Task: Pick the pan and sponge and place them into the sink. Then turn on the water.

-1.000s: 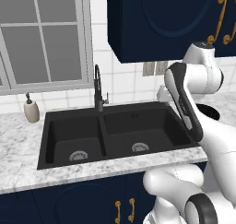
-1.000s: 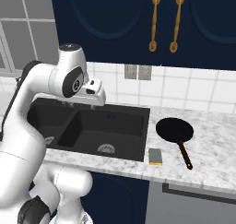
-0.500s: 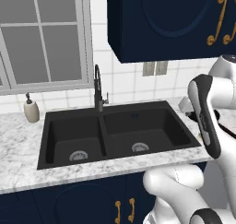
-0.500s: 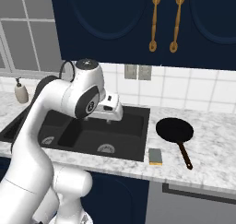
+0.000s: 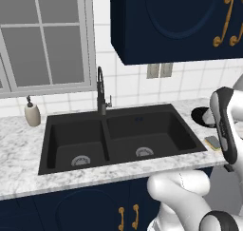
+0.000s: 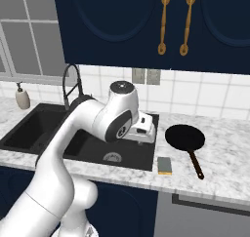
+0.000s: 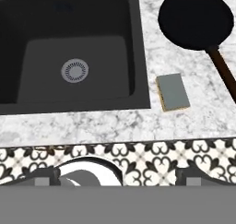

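Two items wait on the desk (image 6: 219, 172) right of the sink (image 6: 88, 150): frying pan (image 6: 184, 138), sponge (image 6: 165, 165). Hand view: sponge (image 7: 173, 92) beside basin; hand's opening cannot be told. Advice: descend squarely over the pan handle (image 7: 223, 72).

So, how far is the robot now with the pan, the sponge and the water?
Nothing looks done yet. The pan and the sponge both lie on the marble counter, to the right of the sink, whose basins hold nothing. No water runs from the faucet. In hand: the gripper hangs over the sink's right edge, holding nothing. Left: both pick-ups, both placements, then the water.
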